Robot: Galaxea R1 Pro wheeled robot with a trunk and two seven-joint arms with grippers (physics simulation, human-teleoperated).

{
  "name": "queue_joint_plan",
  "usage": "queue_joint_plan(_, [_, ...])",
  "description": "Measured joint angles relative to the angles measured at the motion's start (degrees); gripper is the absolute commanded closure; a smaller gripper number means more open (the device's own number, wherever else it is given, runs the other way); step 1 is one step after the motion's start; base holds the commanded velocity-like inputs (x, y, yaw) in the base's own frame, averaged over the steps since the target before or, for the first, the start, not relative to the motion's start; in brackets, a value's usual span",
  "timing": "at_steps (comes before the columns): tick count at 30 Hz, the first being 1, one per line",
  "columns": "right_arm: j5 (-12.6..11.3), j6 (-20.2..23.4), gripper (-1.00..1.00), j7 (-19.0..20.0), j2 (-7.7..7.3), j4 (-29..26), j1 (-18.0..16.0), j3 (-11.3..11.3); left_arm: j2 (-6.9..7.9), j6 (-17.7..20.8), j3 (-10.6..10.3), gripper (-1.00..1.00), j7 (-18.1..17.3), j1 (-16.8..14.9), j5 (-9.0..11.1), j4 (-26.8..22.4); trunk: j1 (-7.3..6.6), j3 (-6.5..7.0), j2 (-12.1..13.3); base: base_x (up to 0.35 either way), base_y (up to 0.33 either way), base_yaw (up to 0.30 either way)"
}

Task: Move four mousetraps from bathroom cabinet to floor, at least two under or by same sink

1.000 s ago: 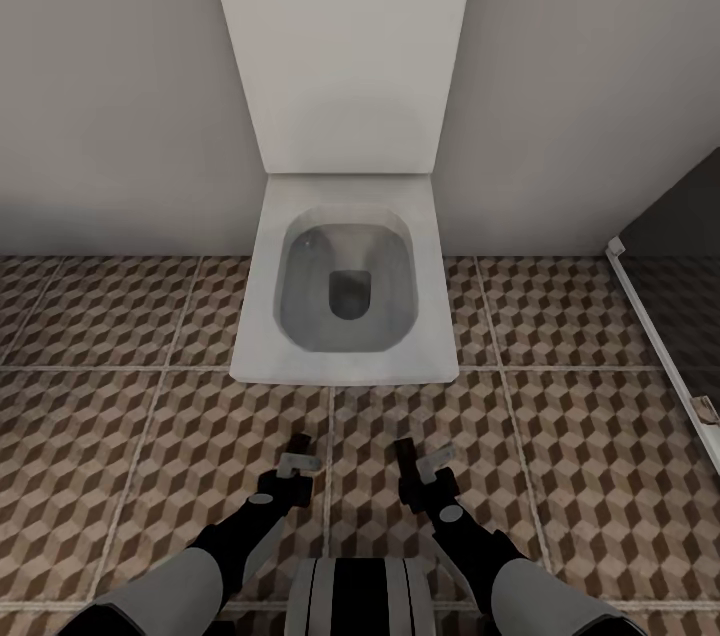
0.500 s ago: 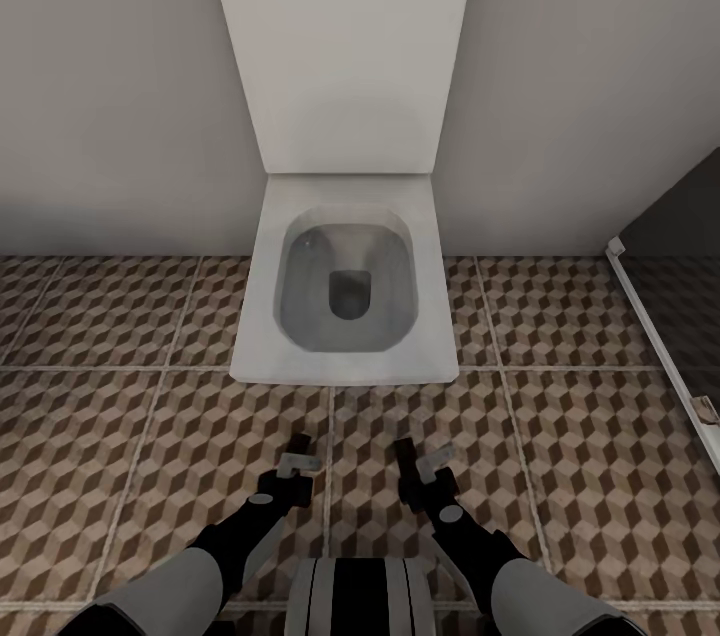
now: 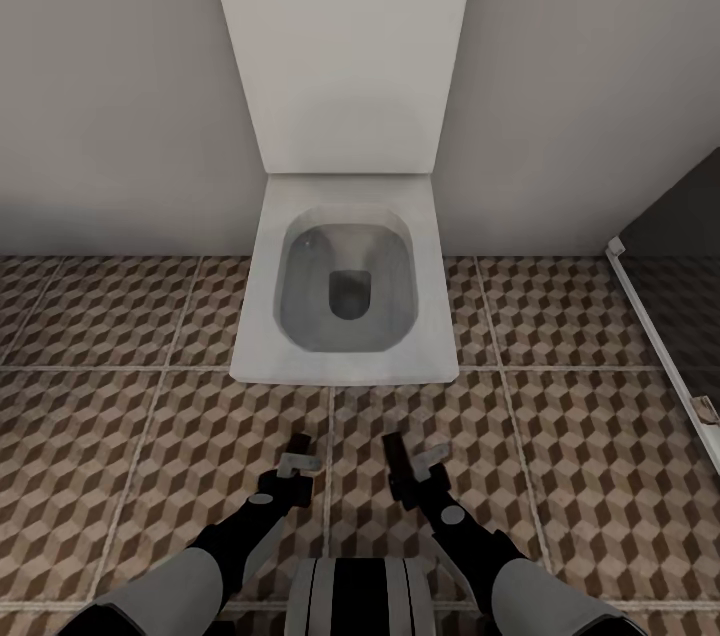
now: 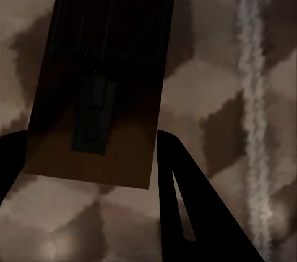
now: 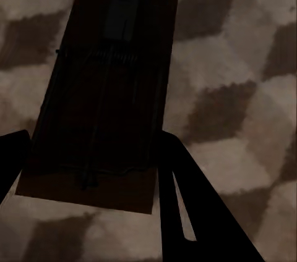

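**Both arms loaded, facing the toilet**

Left gripper (image 4: pixel 93 157) clamps a mousetrap (image 4: pixel 102 70); right gripper (image 5: pixel 93 163) clamps another mousetrap (image 5: pixel 102 83). Both hang low above the bathroom floor (image 3: pixel 120 436), before the toilet (image 3: pixel 345 286). Best carry them level to the sink before releasing.

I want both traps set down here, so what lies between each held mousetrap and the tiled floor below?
Nothing visible does. Each pincer, left and right, grips a mousetrap above bare bathroom floor. The toilet sits ahead, not underneath.
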Motion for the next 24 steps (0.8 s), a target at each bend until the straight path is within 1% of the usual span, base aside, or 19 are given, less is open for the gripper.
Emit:
queue_joint_plan(6, [0.0,-0.07,1.0,0.72,-0.02,0.0,0.0,0.06,0.0,0.0,0.0,1.0,-0.01,0.02,0.0,0.0,0.0,0.0,0.0,0.0,0.0,0.0])
queue_joint_plan(24, [0.01,-0.08,1.0,0.83,-0.01,0.0,0.0,0.09,-0.09,0.04,-0.06,1.0,-0.01,0.03,0.04,0.09,0.0,0.0,0.0,0.0,0.0,0.0])
